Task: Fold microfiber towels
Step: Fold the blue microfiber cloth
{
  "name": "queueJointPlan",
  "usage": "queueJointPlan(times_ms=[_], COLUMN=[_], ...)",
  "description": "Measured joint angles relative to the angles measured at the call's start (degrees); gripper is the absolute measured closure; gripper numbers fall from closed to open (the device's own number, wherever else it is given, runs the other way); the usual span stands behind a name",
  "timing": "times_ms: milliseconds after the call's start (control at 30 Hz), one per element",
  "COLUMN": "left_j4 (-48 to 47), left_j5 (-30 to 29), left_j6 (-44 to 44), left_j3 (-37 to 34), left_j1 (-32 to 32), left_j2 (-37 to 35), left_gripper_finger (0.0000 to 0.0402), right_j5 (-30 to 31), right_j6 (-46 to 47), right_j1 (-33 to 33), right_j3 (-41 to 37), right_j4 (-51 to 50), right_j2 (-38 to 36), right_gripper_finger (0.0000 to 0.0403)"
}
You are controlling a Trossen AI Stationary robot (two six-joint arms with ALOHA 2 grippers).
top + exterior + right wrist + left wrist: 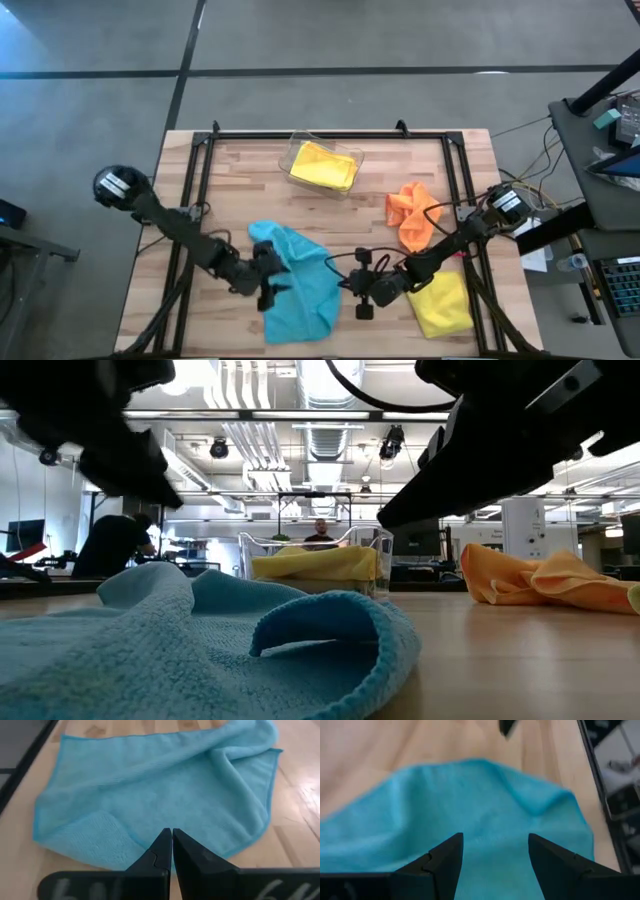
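A light blue towel (300,285) lies crumpled on the wooden table (230,180) near its front edge, one corner curled over (330,622). My left gripper (495,837) is open above the towel's left part (268,276). My right gripper (171,831) is shut and empty, at the towel's right edge (350,286). In the low view both arms stand above the cloth. An orange towel (412,215) lies bunched at the right. One yellow towel (445,305) lies at the front right, and another (323,166) is in the bin. No pale green towel is in view.
A clear plastic bin (300,150) stands at the table's far middle. Black frame rails (195,180) run along the table's left, right and far sides. People show in the room beyond the table (118,545). Bare wood lies left of the bin.
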Motion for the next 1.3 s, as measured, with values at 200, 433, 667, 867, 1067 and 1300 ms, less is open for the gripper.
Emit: queueJointPlan(times_ms=[200, 433, 667, 867, 1067, 1300], left_j4=[2.52, 2.7, 3.72, 2.34, 2.14, 2.46], left_j5=[4.18, 10.9, 16.82, 18.79, 18.84, 18.58], left_j6=[-2.63, -9.67, -15.7, -16.42, -16.42, -16.18], left_j3=[0.9, 2.24, 2.51, 2.58, 2.32, 2.12], left_j1=[-2.46, -6.02, -9.72, -10.4, -10.44, -10.44], left_j2=[8.13, 13.19, 14.05, 12.57, 12.23, 12.23], left_gripper_finger=[0.0194, 0.0194, 0.0194, 0.0194, 0.0194, 0.0194], right_j5=[-3.13, -5.09, -6.61, -13.8, -16.86, -17.09], right_j6=[-1.17, -1.67, -2.17, -2.39, -3.81, -5.35], right_j1=[-0.51, -0.87, -1.56, -3.25, -4.9, -5.88], right_j3=[2.64, 3.46, 4.14, 9.83, 22.19, 33.59], right_j4=[0.68, 0.26, 0.39, 0.15, -14.21, -27.12], right_j2=[-0.02, -0.02, 0.35, 7.27, 17.19, 21.97], right_gripper_finger=[0.0394, 0.0394, 0.0394, 0.0394, 0.0394, 0.0394])
